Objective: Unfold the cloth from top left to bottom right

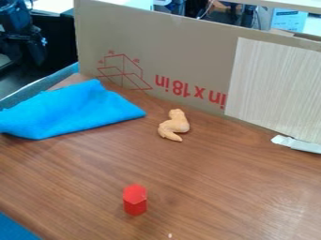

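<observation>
Blue cloth [75,110] folded on bench [219,187], approx 9–10 o'clock. Gripper [26,37] up at 10–11 o'clock; can't tell if open/closed. Toy chicken wing [174,125] nr centre; red block [134,200] upright, btwn 6 & 7.

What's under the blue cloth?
Wood tabletop shows right along the near edge of the blue cloth, so it lies on that at least there. Farther in, the cloth covers whatever is beneath; can't tell if anything's under it.
</observation>
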Robot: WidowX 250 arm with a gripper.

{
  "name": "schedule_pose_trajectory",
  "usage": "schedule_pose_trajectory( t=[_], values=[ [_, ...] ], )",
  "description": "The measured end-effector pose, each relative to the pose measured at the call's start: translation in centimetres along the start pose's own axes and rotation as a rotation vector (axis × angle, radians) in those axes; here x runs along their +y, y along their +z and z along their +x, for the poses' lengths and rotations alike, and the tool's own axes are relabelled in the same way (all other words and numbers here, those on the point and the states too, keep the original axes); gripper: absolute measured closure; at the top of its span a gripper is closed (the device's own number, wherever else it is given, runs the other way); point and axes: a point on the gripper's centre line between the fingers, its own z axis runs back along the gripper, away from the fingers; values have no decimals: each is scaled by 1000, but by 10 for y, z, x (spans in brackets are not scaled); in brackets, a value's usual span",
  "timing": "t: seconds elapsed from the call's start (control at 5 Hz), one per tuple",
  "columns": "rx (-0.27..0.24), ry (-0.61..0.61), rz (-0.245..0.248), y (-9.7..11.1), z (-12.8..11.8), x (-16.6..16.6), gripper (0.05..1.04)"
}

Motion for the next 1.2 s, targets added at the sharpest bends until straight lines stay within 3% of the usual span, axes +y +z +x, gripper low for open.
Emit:
schedule_pose_trajectory(
  t=[0.2, 0.6, 1.2],
  values=[
    [-3, -6, 7, -3, 1, 2, 83],
    [-57, -16, -17, -20, 1, -1, 83],
    [-81, -13, 32, -30, 2, 1, 83]
  ],
)
